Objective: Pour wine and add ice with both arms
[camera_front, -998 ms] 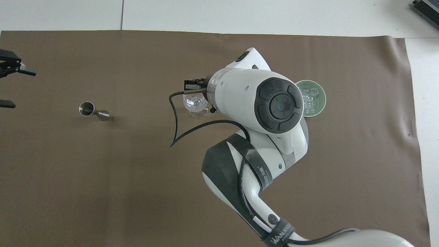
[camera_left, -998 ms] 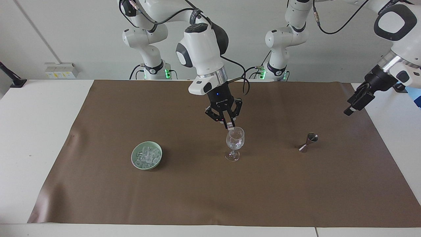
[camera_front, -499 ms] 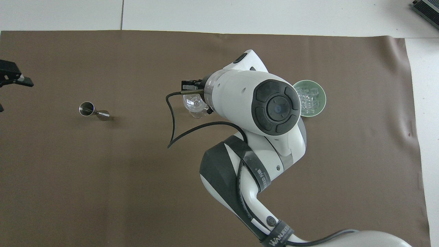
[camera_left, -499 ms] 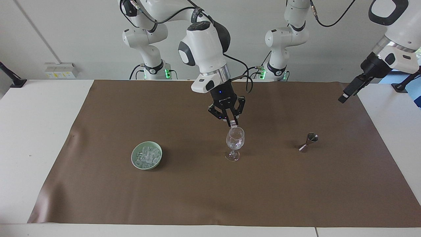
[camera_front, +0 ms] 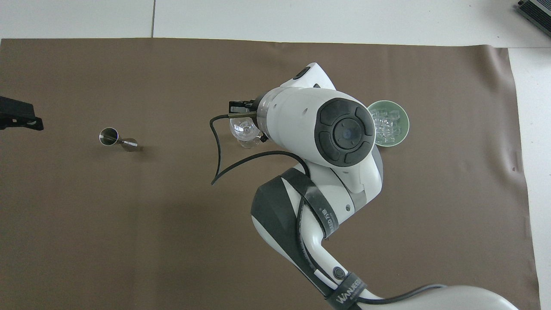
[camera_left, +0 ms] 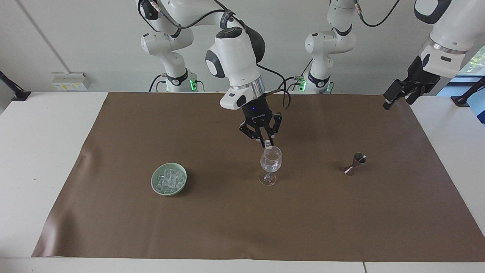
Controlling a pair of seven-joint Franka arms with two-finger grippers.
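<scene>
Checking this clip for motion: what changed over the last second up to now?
The left gripper, open and empty, rose and drew back toward its own end of the table, away from the jigger. The right gripper, shut on an ice cube, stayed still over the wine glass; nothing was released. Glass, jigger and the bowl of ice stayed put.

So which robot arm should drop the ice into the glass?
The right one. The right gripper is shut on an ice cube, right over the wine glass. The left gripper waits open at the table's edge.
</scene>
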